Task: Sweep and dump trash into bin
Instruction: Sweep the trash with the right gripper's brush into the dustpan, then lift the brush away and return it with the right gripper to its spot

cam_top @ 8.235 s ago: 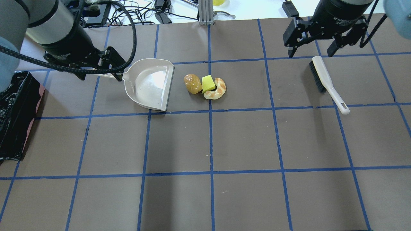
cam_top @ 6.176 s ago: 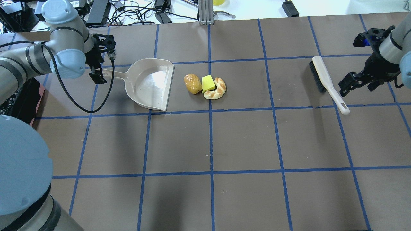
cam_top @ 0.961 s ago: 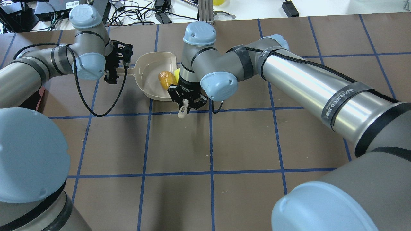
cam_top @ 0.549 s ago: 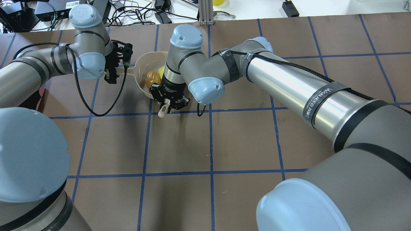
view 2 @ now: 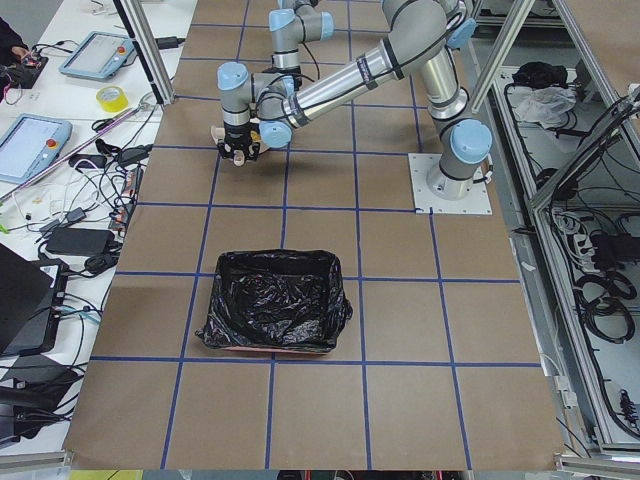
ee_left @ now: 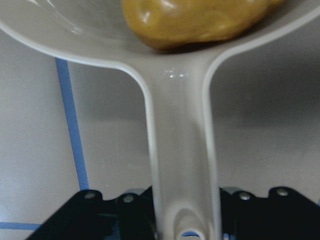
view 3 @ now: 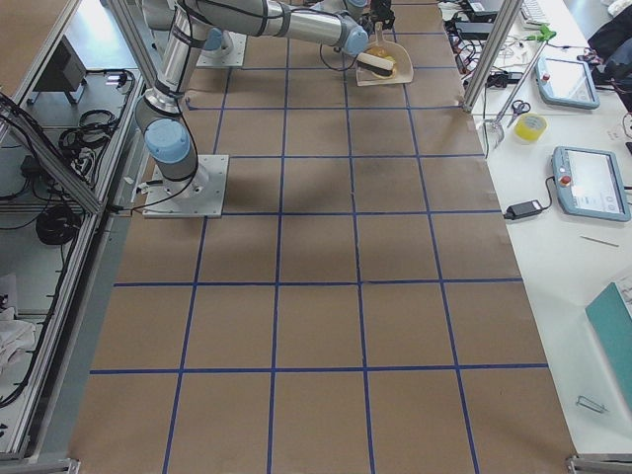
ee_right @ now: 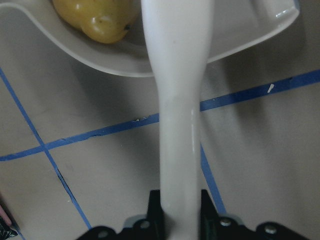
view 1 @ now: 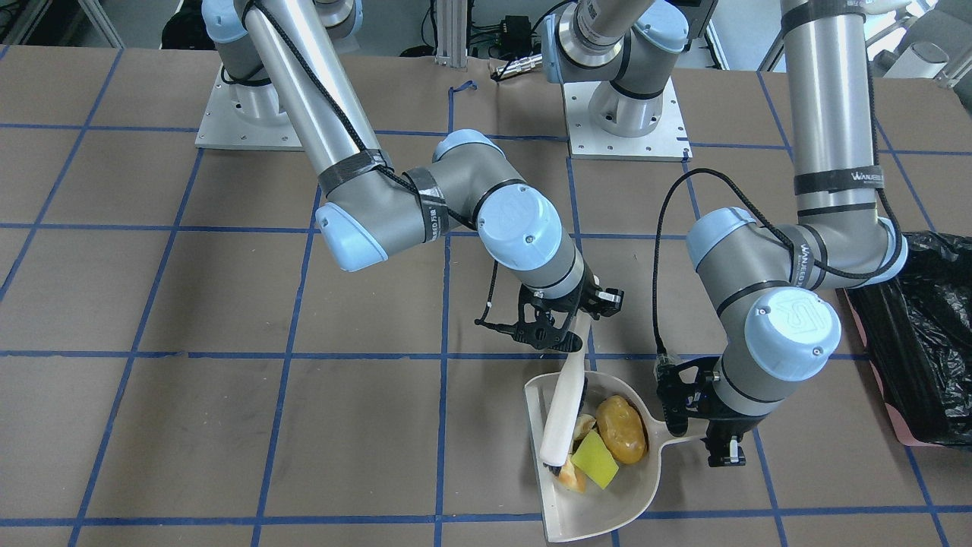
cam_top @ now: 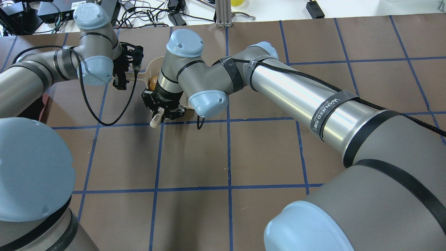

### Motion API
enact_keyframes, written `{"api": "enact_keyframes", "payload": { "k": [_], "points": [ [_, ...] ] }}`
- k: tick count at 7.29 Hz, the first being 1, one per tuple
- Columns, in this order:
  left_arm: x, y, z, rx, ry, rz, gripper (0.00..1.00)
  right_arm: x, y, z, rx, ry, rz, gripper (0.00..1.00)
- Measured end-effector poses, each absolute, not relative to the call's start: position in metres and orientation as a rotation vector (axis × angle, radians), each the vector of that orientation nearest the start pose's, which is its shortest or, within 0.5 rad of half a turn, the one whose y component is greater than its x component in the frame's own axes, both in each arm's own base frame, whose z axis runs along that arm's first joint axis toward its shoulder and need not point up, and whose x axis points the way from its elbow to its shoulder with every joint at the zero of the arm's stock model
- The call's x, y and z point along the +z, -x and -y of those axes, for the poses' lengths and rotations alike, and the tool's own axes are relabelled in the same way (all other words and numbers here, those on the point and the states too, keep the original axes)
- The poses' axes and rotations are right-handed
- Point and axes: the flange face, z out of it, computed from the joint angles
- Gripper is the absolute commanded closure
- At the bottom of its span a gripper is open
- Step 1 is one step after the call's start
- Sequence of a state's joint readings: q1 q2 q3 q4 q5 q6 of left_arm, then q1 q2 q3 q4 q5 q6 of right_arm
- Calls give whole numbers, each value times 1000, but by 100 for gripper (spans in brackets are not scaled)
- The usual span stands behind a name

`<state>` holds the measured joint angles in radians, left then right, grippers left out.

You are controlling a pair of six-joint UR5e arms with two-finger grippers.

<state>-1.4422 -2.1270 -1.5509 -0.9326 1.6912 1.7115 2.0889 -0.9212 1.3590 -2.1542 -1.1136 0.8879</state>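
Trash in the front-facing view: where is it, and how does it look?

All three pieces lie in the beige dustpan (view 1: pixel 607 505) on the worktop (view 1: pixel 228 425). There is a glossy golden-brown lump (view 1: pixel 621 429), a yellow wedge (view 1: pixel 594 460) touching it, and a tan croissant (view 1: pixel 574 479) partly hidden under the white brush (view 1: pixel 562 414). The right jaws are clamped on the brush, the left jaws on the dustpan's handle. The bin (view 1: pixel 923 357), a black bag over pink, stands well apart at the edge.

Any writing?

"UR" on a blue joint cap (view 1: pixel 793 323), and a strap (view 1: pixel 835 181) reading "WANJEED".

Overhead?

Only a bit of the lump (cam_top: pixel 152 83) shows behind the right arm. The brush (cam_top: pixel 155 120) pokes its handle end out of closed jaws. A strap (cam_top: pixel 329 106) bears the same word.

The side views?

From the left end the bin (view 2: pixel 272 300) is crinkly, glossy black with a pink strip below, apart from both arms. From the right end the dustpan (view 3: pixel 400 74) is tiny and the pieces blur together.

The wrist cameras?

Left: the lump (ee_left: pixel 200 20) rests against the back wall of the dustpan (ee_left: pixel 180 150), whose handle the black jaws pinch from both sides. Right: the brush (ee_right: pixel 177 125) runs up from closed jaws over the dustpan (ee_right: pixel 250 42) rim, and the lump (ee_right: pixel 97 17) sits beside it.
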Motion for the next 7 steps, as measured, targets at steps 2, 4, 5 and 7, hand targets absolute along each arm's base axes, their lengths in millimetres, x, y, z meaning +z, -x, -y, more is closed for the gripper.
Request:
{"api": "enact_keyframes", "payload": {
  "k": [2, 4, 5, 7],
  "points": [
    [236, 34, 681, -50, 2337, 2322, 100, 271, -499, 547, 241, -483, -2686, 100],
    [237, 34, 680, -35, 2328, 2323, 100, 300, -469, 546, 293, -559, -2747, 100],
    [236, 31, 679, -16, 2315, 2321, 100, 315, -451, 547, 312, -596, -2770, 100],
    [236, 26, 679, 23, 2289, 2319, 100, 331, -390, 565, 292, -615, -2868, 100]
  ]
}}
